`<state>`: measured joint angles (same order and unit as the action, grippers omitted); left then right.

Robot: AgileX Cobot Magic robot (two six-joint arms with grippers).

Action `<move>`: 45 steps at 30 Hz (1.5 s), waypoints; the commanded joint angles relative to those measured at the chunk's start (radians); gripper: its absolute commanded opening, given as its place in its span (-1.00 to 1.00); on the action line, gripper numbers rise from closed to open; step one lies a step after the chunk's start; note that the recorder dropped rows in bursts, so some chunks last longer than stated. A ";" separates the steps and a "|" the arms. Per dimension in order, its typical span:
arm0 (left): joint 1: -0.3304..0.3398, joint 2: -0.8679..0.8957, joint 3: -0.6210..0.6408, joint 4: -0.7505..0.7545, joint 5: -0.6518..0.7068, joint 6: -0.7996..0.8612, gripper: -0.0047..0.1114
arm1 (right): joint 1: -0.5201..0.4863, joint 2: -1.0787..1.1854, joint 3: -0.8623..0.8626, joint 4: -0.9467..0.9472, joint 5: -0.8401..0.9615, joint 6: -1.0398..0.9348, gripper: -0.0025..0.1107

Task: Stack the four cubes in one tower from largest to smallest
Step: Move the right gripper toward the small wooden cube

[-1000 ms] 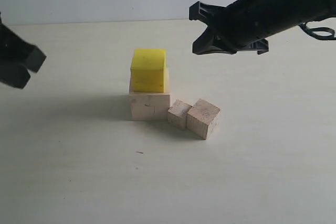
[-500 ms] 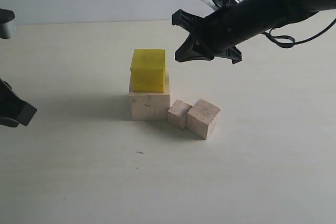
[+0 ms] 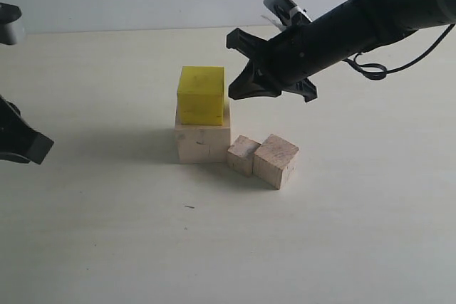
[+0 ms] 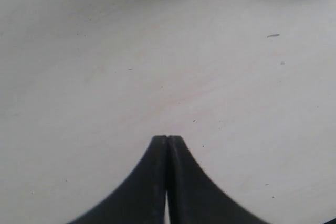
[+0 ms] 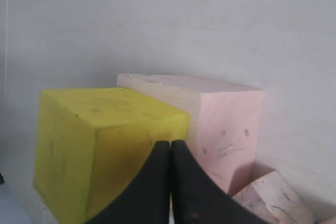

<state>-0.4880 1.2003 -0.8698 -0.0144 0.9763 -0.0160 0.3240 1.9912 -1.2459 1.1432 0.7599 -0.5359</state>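
Right jaws closed beside yellow cube [image 3: 201,95] atop pale cube [image 3: 203,144]

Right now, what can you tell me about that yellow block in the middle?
The yellow cube is a bright, matte, solid-looking block with slightly softened edges and a few small dark specks. It sits upright and level on top of the large pale wooden cube, which is a little wider, so a strip of wood shows along one side. Nothing is stacked on it. The right gripper, closed, hangs close beside its upper edge; I see no contact.
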 commanded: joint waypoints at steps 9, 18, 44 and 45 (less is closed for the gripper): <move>0.002 -0.007 0.005 -0.008 -0.037 0.008 -0.92 | 0.002 0.000 -0.009 0.022 0.011 -0.072 -0.96; 0.002 -0.007 0.005 -0.008 -0.042 0.008 -0.92 | 0.002 0.000 -0.009 0.032 0.018 -0.092 -0.96; 0.002 -0.007 0.005 -0.008 -0.042 0.010 -0.92 | 0.002 0.000 -0.009 0.020 0.010 -0.221 -0.96; 0.002 -0.007 0.005 -0.008 -0.039 0.016 -0.92 | 0.000 -0.005 -0.009 -0.007 0.009 -0.221 -0.96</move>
<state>-0.4880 1.2003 -0.8682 -0.0144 0.9438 -0.0082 0.3240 1.9920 -1.2459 1.1806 0.7775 -0.7601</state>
